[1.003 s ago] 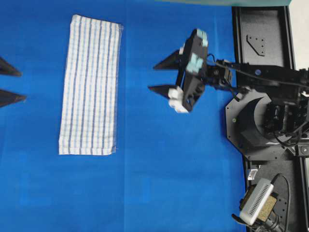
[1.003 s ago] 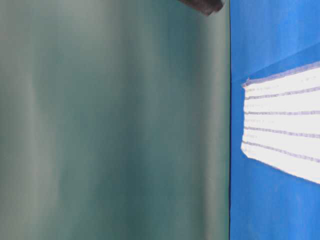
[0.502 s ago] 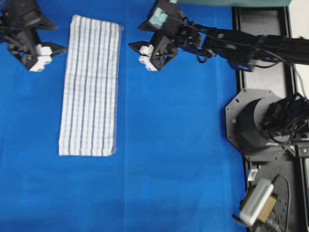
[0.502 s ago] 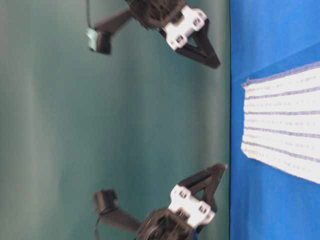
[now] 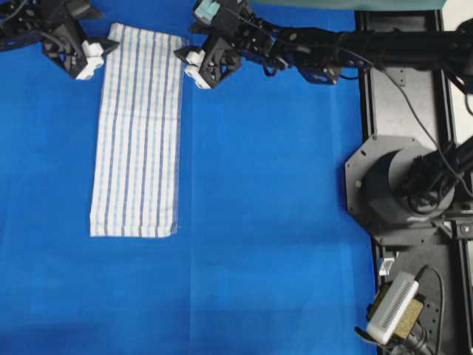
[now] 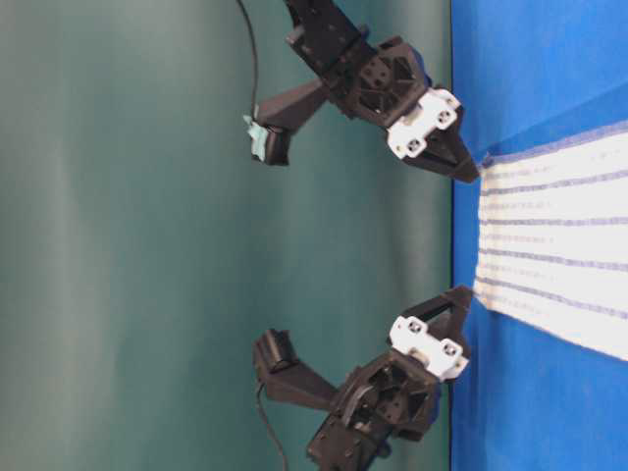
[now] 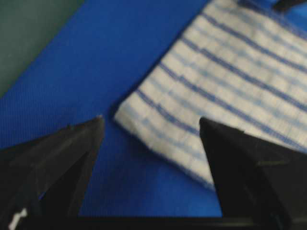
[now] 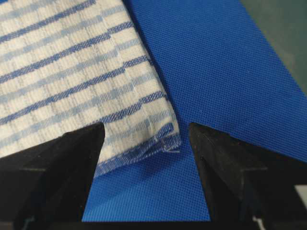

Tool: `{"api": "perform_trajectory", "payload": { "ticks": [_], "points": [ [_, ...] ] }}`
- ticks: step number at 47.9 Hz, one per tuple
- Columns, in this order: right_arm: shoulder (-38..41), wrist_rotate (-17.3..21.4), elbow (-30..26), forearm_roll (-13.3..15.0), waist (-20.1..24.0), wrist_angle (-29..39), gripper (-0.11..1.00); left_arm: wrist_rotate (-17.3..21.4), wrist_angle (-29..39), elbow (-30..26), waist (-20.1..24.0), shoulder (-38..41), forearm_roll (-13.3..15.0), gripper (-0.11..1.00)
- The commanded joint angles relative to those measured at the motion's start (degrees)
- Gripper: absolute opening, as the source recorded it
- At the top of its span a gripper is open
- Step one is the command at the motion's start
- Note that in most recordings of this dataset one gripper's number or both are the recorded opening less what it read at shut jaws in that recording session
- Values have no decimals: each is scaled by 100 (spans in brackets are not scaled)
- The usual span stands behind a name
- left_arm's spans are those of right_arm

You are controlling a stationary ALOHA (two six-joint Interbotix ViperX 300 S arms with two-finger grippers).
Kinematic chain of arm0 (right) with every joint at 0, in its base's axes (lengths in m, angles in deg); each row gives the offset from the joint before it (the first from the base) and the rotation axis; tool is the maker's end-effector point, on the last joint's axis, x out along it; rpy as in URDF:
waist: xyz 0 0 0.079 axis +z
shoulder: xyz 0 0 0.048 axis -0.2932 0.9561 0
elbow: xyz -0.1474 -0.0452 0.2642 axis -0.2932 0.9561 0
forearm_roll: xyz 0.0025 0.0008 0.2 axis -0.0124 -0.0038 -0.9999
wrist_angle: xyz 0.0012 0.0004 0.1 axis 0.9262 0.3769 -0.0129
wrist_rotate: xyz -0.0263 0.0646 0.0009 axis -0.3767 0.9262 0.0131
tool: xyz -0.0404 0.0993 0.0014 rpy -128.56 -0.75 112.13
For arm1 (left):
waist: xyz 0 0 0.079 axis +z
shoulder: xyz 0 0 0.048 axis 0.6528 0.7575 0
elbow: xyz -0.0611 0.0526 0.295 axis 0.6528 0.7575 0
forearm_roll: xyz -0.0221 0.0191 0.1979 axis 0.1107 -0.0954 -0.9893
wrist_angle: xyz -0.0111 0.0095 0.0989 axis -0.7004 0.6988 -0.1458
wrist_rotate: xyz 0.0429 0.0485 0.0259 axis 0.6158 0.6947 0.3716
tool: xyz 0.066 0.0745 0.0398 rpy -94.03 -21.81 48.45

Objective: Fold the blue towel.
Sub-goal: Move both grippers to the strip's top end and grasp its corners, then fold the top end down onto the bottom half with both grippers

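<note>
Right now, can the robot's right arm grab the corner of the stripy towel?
Probably yes: the right gripper is open with the blue-striped white towel corner between its fingers, and nothing blocks it.

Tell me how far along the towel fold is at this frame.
Nothing is folded in this step yet: the blue-striped white towel lies flat as a long strip on the blue table covering. In hand: the left gripper and right gripper, both open, flank its far corners. Left: gripping the corners and folding the towel over.
</note>
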Motion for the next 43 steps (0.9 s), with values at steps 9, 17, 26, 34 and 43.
{"api": "perform_trajectory", "payload": {
  "ticks": [9, 17, 26, 34, 43],
  "points": [
    [237, 0, -149, -26, -149, -272, 85, 9, -334, -264, 132, 334, -18, 73],
    [439, 0, -176, -44, -167, -290, 83, 9, -343, -369, 158, 519, -18, 69],
    [483, 0, -193, -44, -149, -281, 66, 9, -343, -378, 62, 571, -18, 40],
    [475, 9, -185, -35, -97, -246, 37, 9, -352, -360, -18, 554, -18, 8],
    [475, 9, -176, -35, -44, -237, 21, 18, -352, -378, -35, 545, -18, 6]
  ]
}}
